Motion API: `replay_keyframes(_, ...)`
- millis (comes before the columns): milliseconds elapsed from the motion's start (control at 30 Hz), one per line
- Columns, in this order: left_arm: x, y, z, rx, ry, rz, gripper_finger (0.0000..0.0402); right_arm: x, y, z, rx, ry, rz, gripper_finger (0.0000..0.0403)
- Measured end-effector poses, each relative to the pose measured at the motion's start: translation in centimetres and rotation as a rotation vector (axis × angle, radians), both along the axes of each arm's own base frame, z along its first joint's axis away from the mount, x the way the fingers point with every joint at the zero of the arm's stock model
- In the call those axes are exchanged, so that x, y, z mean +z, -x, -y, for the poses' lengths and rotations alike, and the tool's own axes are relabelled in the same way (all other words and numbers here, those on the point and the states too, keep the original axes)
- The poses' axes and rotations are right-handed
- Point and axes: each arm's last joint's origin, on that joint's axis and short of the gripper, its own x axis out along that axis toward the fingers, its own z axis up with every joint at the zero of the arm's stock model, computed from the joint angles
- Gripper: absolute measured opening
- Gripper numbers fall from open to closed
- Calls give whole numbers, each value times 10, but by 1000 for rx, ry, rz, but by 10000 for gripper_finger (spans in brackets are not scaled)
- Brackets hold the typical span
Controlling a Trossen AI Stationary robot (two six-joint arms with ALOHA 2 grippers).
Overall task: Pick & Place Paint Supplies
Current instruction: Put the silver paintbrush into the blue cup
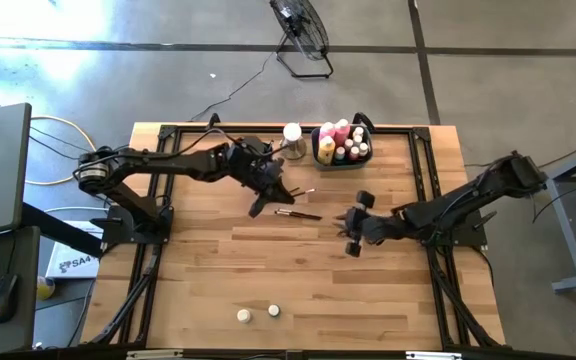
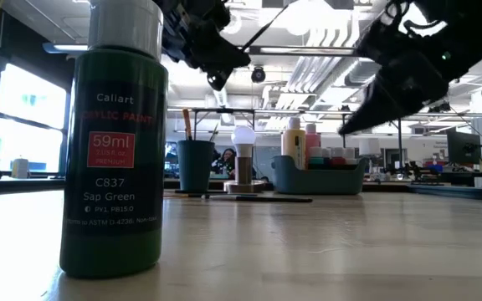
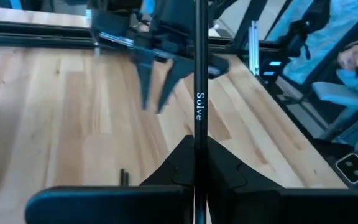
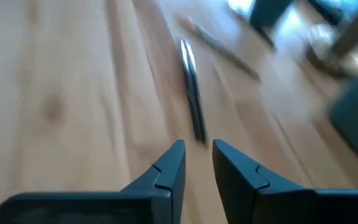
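Note:
My left gripper (image 1: 278, 191) hangs above the table's middle, shut on a thin dark-handled brush (image 3: 199, 93) whose end (image 1: 305, 191) sticks out toward the right. Three more brushes (image 1: 298, 213) lie flat on the wood just below it; in the right wrist view the nearer two lie a little ahead of the fingers. My right gripper (image 4: 197, 155) hovers to the right of them, pointing at them, open by a narrow gap with nothing in it. Bottles stand in the grey-blue bin (image 1: 341, 150) at the far edge. My left gripper pinches the brush's dark handle (image 3: 198, 134) between its two fingers. The handle runs up and down across the fingertips, so the fingers lie across it, not along it. The brush is lifted clear of the table, steeply tilted, its upper end pointing up and to the right.
A dark cup (image 2: 195, 165) holding brushes and a white-topped object on a wooden base (image 1: 292, 137) stand left of the bin. Two small white-capped pots (image 1: 258, 313) sit near the front edge. A green paint bottle (image 2: 115, 142) stands right before the low camera.

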Motion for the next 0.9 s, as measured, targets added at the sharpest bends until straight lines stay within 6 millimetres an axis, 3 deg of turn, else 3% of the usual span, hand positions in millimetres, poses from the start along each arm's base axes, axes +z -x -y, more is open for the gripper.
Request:
replay_keyframes(367, 12, -3, -6, 2, -83, 150, 10, 15, 8, 27, 194, -1, 581, 43)
replay_keyframes(700, -7, -32, -2, -26, -116, 282, 10, 40, 8, 46, 150, 2, 845, 43)
replay_keyframes(900, -12, -45, 4, -44, -113, 394, 10, 40, 8, 52, 110, -52, 861, 43)
